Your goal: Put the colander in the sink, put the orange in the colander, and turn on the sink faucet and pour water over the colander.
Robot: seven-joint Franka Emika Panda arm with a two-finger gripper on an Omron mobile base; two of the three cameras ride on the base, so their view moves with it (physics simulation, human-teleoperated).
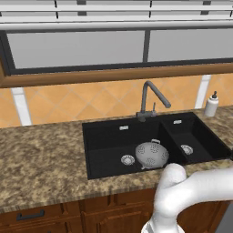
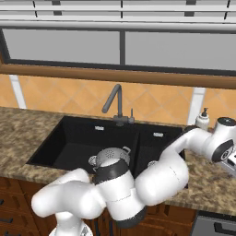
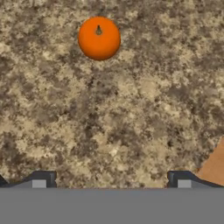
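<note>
I get flat even rendered light in all views, no clear source, no glare, black sink (image 1: 109,136) basins read dark with little detail, soft faint shadow under orange (image 3: 99,38), granite counter (image 3: 109,122) texture coarse and pixelated, edges undistorted.

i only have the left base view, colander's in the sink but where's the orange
Observer: The orange lies on the speckled counter; the hand view looks down on it, stem up.
Operator: is the claw on it
Observer: No. The claw is open and apart from it; the fruit sits ahead of the two tips, a little off their midline.
Operator: where did the arm go
Observer: In the right base view the arm reaches out past the soap bottle, to the right of the sink.
Operator: colander upright?
Observer: The colander sits in the large basin; the arm hides only its near part there.
</note>
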